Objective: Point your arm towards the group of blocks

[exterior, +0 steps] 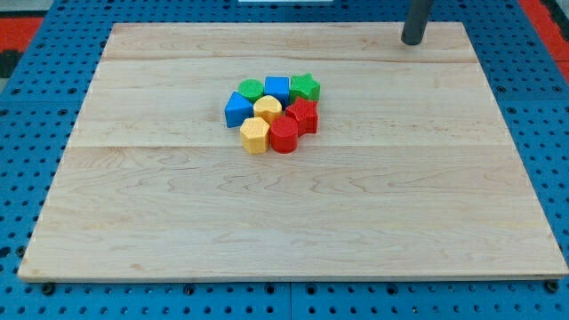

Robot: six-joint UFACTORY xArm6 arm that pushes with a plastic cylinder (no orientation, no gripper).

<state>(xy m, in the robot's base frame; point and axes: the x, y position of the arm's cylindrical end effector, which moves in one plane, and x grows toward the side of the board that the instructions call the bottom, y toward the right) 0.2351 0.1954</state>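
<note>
The blocks sit packed into one tight cluster on the worktop, well apart from my tip, off to the view's left of it and towards the view's bottom. They touch or nearly touch, so they read as a single group and give one clear target to aim at.

Farthest from my tip is the left blue block. Then come the round green block, the front yellow block and the middle yellow block. After these are the blue cube, the front red block and the right red block. The green star is the nearest to my tip.

That makes eight blocks, two each of blue, green, yellow and red.

My tip stands near the worktop's top edge, on bare wood and touching no block. There are no jaws to open or close here. The arm ends in a plain dark rod that holds nothing.

I judge the pointing is not yet done, since my tip stands off from the group. The next move would call for a slide towards the view's lower left.
</note>
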